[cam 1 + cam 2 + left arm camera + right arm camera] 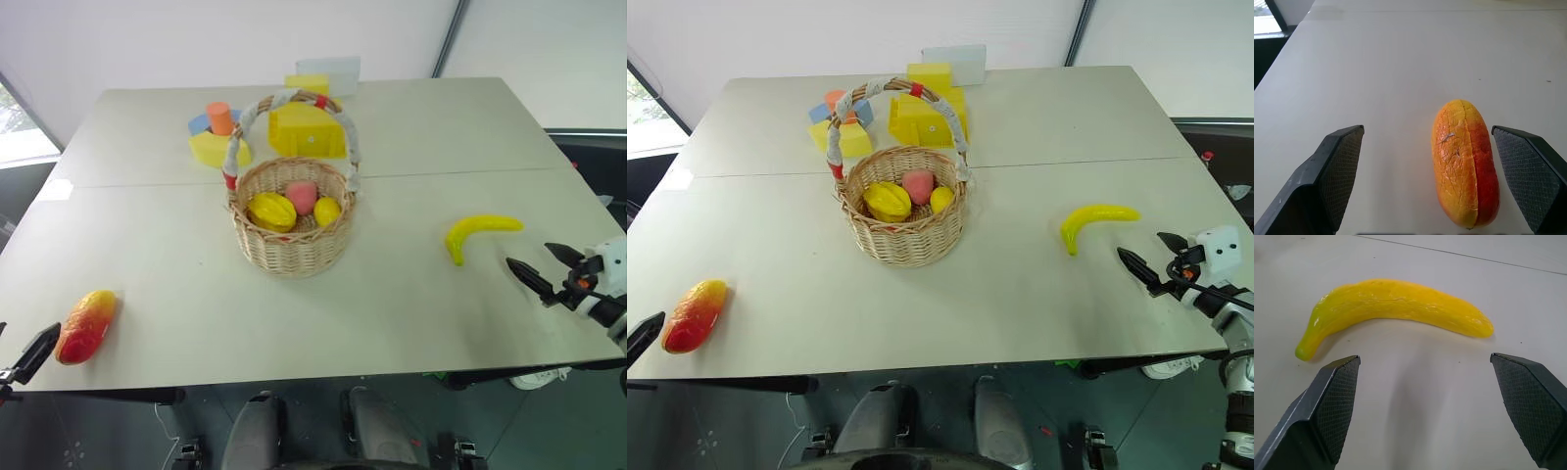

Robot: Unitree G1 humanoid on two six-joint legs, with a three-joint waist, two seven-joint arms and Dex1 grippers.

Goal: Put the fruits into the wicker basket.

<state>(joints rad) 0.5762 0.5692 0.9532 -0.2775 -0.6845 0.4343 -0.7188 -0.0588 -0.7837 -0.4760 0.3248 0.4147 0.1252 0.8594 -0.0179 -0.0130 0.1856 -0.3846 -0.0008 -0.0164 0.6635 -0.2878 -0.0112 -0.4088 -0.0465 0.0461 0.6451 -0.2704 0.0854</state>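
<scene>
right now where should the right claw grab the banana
Around the thick middle of the banana, coming in low from the table's near edge. It lies flat and crosswise ahead of the open right claw, so the fingers probably need turning to span its narrow width, not its length.

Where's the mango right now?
The mango lies on the table's near-left corner, far left of the basket, just ahead of the open left end effector.
</scene>
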